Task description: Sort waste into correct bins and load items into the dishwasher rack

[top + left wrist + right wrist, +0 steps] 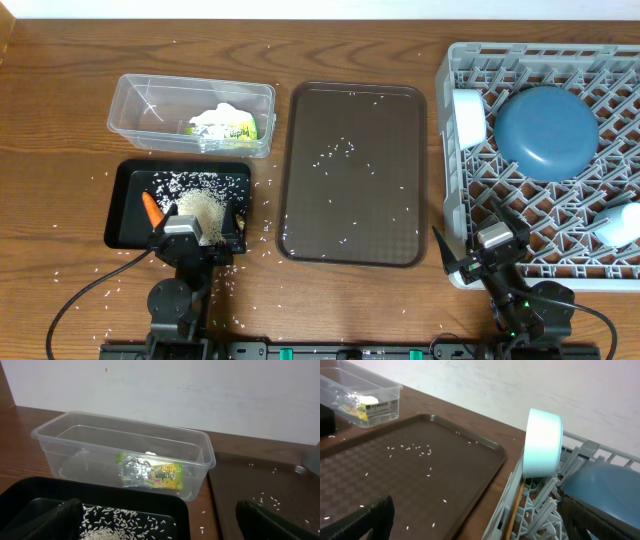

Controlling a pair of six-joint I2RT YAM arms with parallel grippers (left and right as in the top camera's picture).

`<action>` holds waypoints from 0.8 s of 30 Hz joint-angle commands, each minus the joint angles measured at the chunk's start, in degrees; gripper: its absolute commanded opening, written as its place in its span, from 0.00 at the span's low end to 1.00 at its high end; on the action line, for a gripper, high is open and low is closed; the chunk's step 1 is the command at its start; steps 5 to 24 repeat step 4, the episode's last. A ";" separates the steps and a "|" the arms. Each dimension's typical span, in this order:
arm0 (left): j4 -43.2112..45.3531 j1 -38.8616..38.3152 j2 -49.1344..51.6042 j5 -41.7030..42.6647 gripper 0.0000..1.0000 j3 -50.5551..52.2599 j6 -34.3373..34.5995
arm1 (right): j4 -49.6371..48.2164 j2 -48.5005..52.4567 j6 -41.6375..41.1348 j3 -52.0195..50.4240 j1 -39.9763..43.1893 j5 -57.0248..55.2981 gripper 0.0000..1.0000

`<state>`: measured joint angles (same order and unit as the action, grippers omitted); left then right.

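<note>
The clear tub (140,100) holds the crumpled white tissue (222,114) and the yellow-green foil wrapper (238,129); the wrapper also shows in the left wrist view (156,474). The black tub (128,205) holds the orange carrot (151,208) and a heap of rice (200,205). The grey dishwasher rack (470,215) holds the dark-blue plate (546,130), the white bowl (468,118) on its edge, and a pale cup (620,222). My left gripper (198,230) is open and empty over the black tub's front edge. My right gripper (478,240) is open and empty over the rack's front left corner. I see a brown lump in the black tub, at its right side.
The flat dark-brown tray (352,230) lies between the tubs and the rack, with scattered rice grains (340,150) on it. More grains lie loose on the wooden table (80,270) around the black tub. Cables run along the front edge.
</note>
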<state>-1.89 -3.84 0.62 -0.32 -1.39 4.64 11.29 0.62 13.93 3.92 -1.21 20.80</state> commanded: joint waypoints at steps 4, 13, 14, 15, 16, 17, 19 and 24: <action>-2.14 0.24 -0.39 -0.11 0.98 1.16 0.09 | -0.11 -0.33 -0.15 -0.26 -0.48 0.07 0.99; -2.14 0.24 -0.39 -0.11 0.98 1.16 0.09 | -0.11 -0.33 -0.15 -0.26 -0.48 0.07 0.99; -2.14 0.24 -0.39 -0.11 0.98 1.16 0.09 | -0.11 -0.33 -0.15 -0.26 -0.48 0.07 0.99; -2.14 0.24 -0.39 -0.11 0.98 1.16 0.09 | -0.11 -0.33 -0.15 -0.26 -0.48 0.07 0.99; -2.14 0.24 -0.39 -0.11 0.98 1.16 0.09 | -0.11 -0.33 -0.15 -0.26 -0.48 0.07 0.99; -2.14 0.24 -0.39 -0.11 0.98 1.16 0.09 | -0.11 -0.33 -0.15 -0.26 -0.48 0.07 0.99; -2.14 0.24 -0.39 -0.11 0.98 1.16 0.09 | -0.11 -0.33 -0.15 -0.26 -0.48 0.07 0.99; -2.14 0.24 -0.39 -0.11 0.98 1.16 0.09 | -0.11 -0.33 -0.15 -0.26 -0.48 0.07 0.99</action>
